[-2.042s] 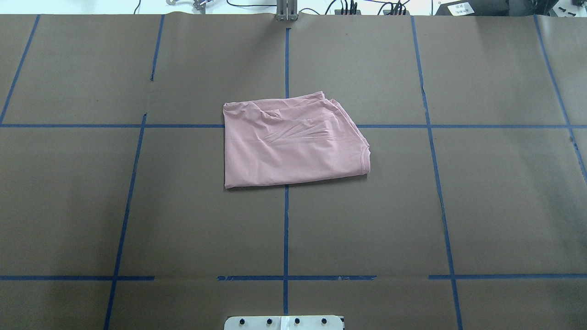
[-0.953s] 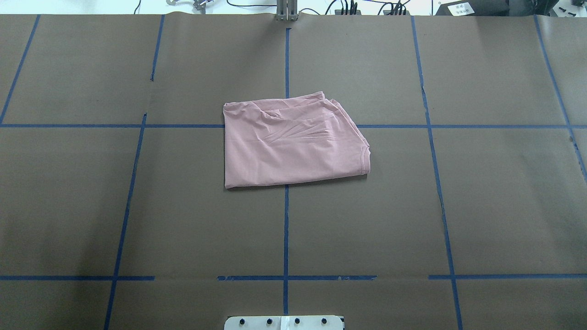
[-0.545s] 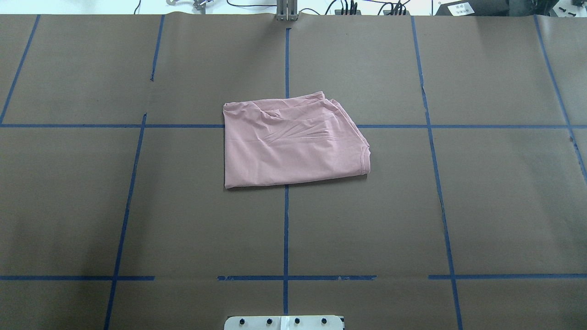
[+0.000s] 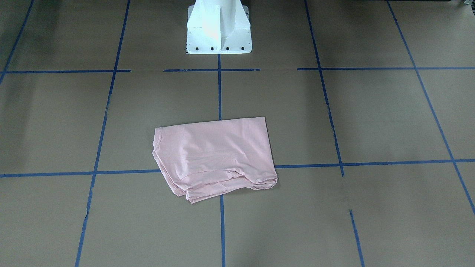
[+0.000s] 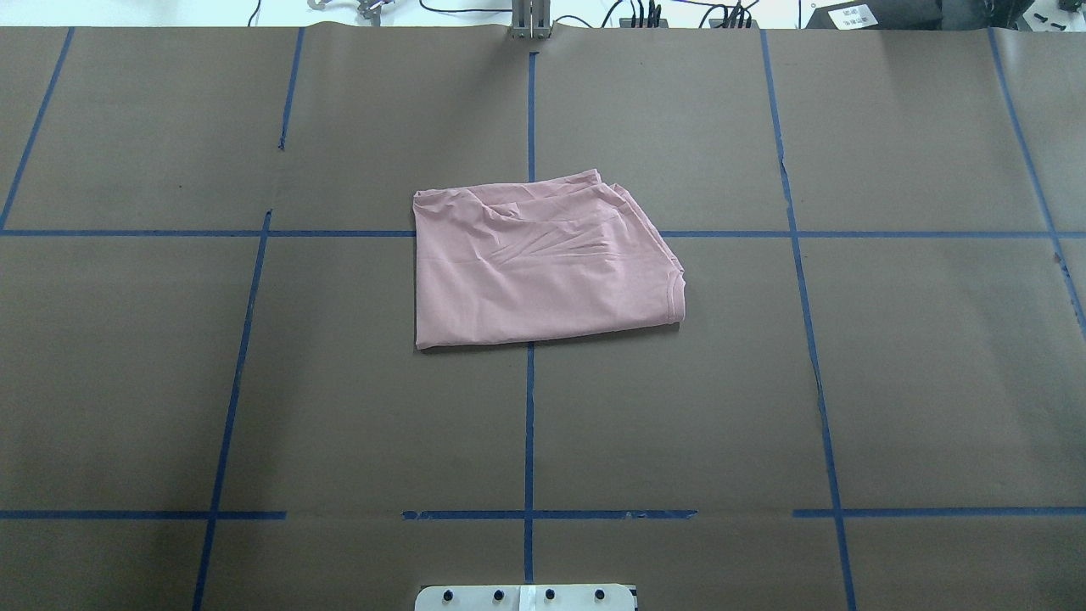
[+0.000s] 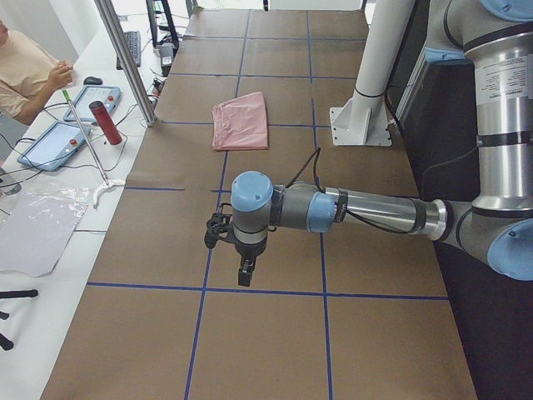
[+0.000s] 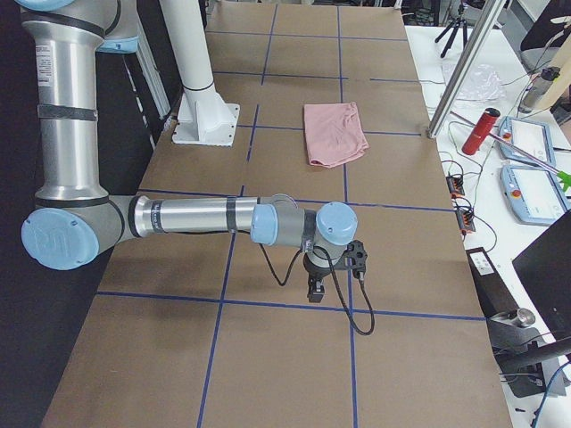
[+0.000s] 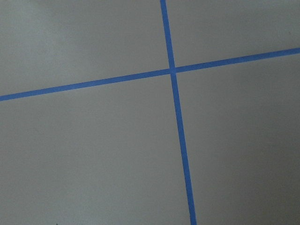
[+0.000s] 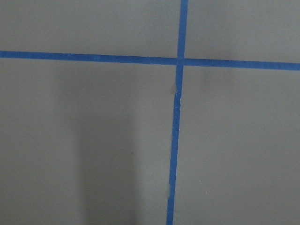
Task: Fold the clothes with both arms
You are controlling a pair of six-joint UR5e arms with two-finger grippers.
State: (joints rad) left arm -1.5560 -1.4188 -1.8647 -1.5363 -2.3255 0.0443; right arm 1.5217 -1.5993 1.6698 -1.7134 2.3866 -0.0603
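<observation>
Front-facing: one folded pink shirt (image 4: 215, 157) lies flat on the tabletop (image 4: 371, 118), across a crossing of blue tape (image 4: 371, 163), before one white pedestal (image 4: 219, 27)

Overhead: the shirt sits mid-tabletop, creased along its far edge

Left side: the left arm (image 6: 375, 212) stretches level over the near tabletop, wrist bent down, its end effector (image 6: 243, 279) pointing at the surface, well apart from the shirt; how far open, I cannot tell

Right side: the right arm (image 7: 196, 217) is posed alike, its end effector (image 7: 315, 290) pointing down, opening also unclear; two arms in all

Wrist views: each shows one tape crossing on bare tabletop
</observation>
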